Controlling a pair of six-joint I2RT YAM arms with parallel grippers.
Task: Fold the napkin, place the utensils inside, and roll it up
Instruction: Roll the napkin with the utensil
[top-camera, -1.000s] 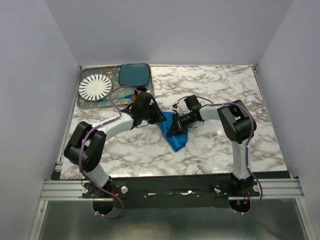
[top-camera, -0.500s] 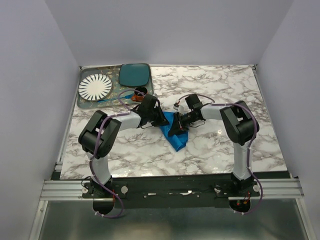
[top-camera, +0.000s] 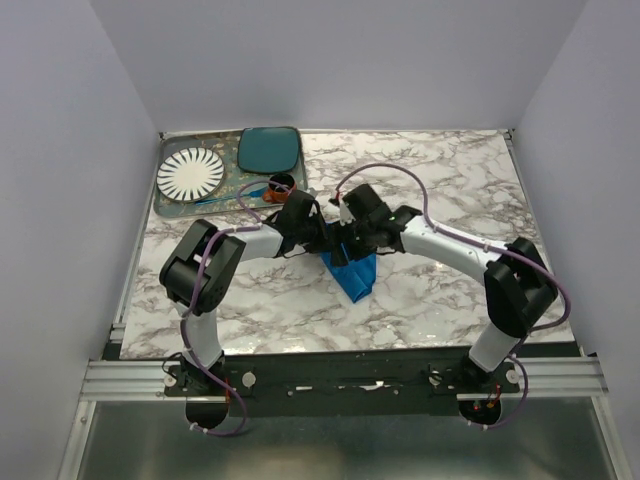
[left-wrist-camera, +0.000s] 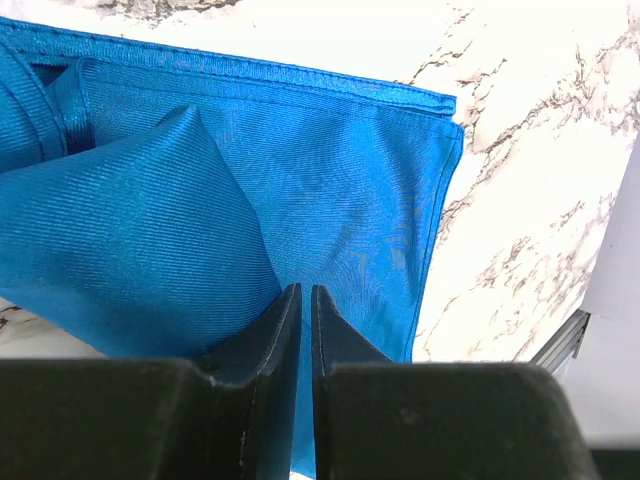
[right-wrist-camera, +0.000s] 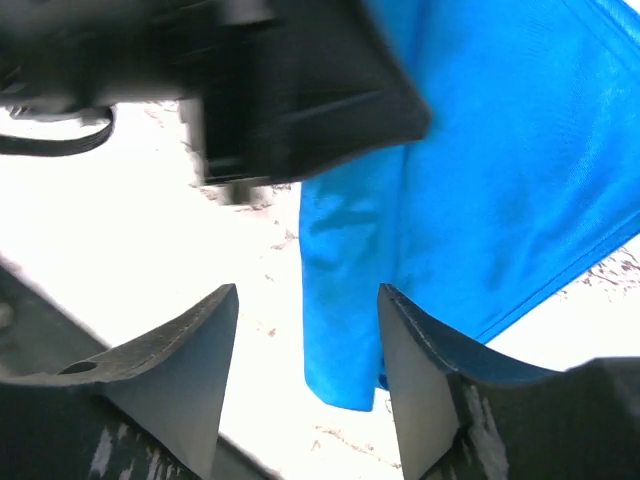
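We see the bright blue, plain soft cloth napkin (top-camera: 355, 278) lying near the middle of the white, grey-veined marble table (top-camera: 440, 170), folded to a rough wedge whose point faces the arms' bases. Both grippers meet over its far end. In the left wrist view the left gripper (left-wrist-camera: 301, 290) has its two black fingers (left-wrist-camera: 275, 330) drawn together to a thin slit, nipping a raised fold of the napkin; a hemmed edge and one square corner of the cloth lie flat on the marble beyond. The right gripper (right-wrist-camera: 307, 292) stands with its grey fingers (right-wrist-camera: 195, 350) spread wide and nothing between them but air. Below it we see a lower edge of the napkin and bare table, with the left gripper's dark body blurred just ahead. At the far left corner sits a flat tray (top-camera: 160, 208) bearing a round white plate with dark radial stripes (top-camera: 190, 175) and a dark teal rounded-square plate (top-camera: 268, 148). A slim bluish sliver on the tray's near edge may be the metal fork (top-camera: 222, 198), though it is too small for us to be sure.
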